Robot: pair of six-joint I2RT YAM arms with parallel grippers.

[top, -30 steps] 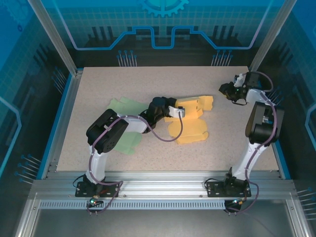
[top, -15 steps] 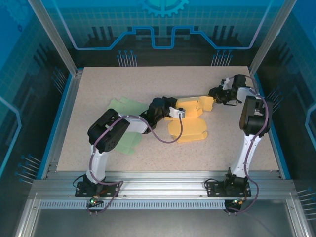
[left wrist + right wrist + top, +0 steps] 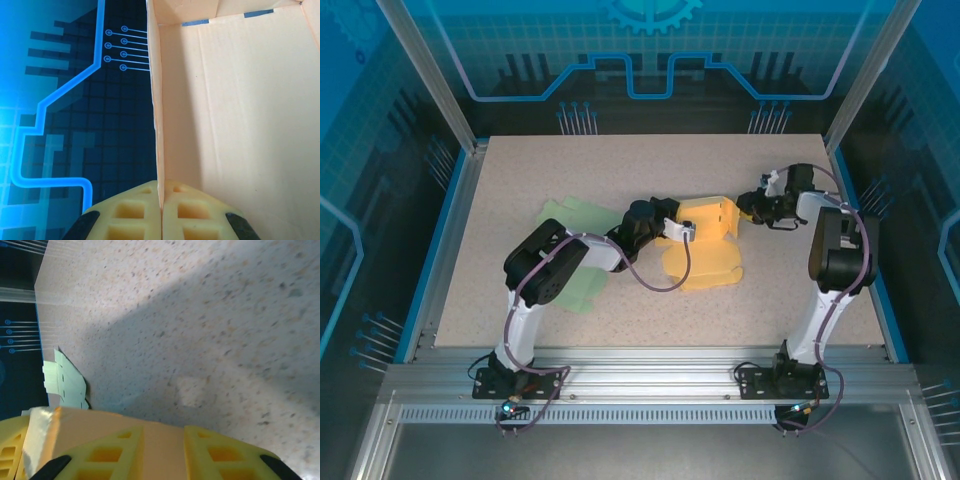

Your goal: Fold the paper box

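Note:
The orange paper box point(image 3: 705, 262) lies mostly flat in the middle of the table, its rear part raised. My left gripper point(image 3: 687, 230) is shut on a thin upright panel of it; in the left wrist view the pads point(image 3: 135, 212) pinch the panel's edge point(image 3: 157, 110), with the box's inner face point(image 3: 240, 115) to the right. My right gripper point(image 3: 744, 208) is at the box's right end flap point(image 3: 725, 214), which stands upright. Seen from the right wrist, its fingers point(image 3: 110, 452) are parted and lie flat against the orange panel point(image 3: 85, 421).
A pale green flat sheet point(image 3: 572, 285) lies under the left arm, and it also appears beyond the box point(image 3: 67, 382). Speckled table point(image 3: 210, 315) stretches ahead of the right gripper. Blue enclosure walls point(image 3: 430, 230) border the table at the back, left and right.
The right arm swung left from the back right corner to the box's right end, and that flap went from lying flat to standing up. The left gripper stayed clamped.

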